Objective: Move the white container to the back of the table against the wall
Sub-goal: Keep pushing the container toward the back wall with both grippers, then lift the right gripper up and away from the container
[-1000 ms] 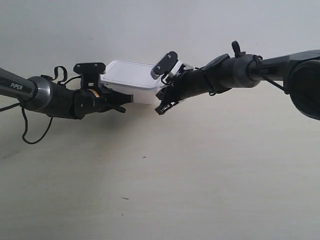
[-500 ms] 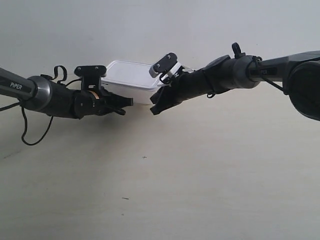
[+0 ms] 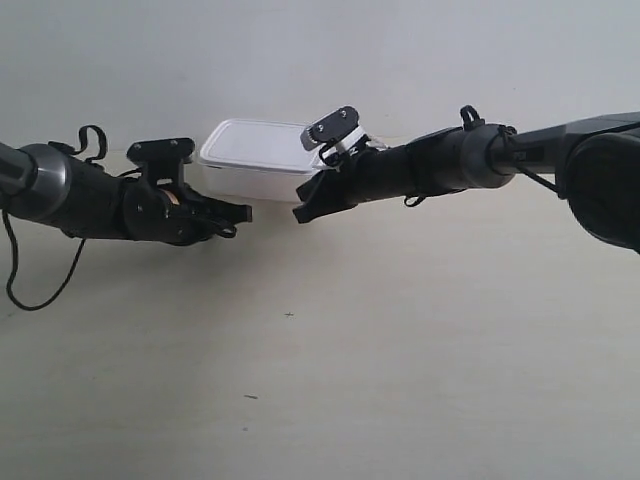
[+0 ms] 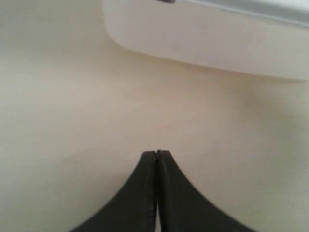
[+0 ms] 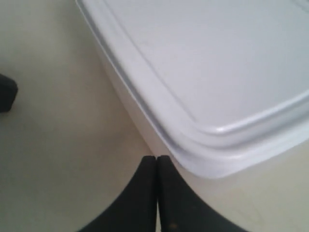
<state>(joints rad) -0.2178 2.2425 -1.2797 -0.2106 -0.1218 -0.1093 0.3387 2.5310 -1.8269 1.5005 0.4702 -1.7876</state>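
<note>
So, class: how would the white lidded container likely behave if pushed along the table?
It would probably slide, not tip: the white container looks low and wide on the smooth table. It seems thin plastic, so likely light. Rounded corners may let it swivel under off-centre pushes.

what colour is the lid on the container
The lid is plain white, no pattern; clearest in the right wrist view.

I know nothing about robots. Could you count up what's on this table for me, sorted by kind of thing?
Tubs: 1, the white container, lid on
Robot arms: 2, the arm at the exterior view's left and the arm at the exterior view's right, both black
Total: 3
</note>
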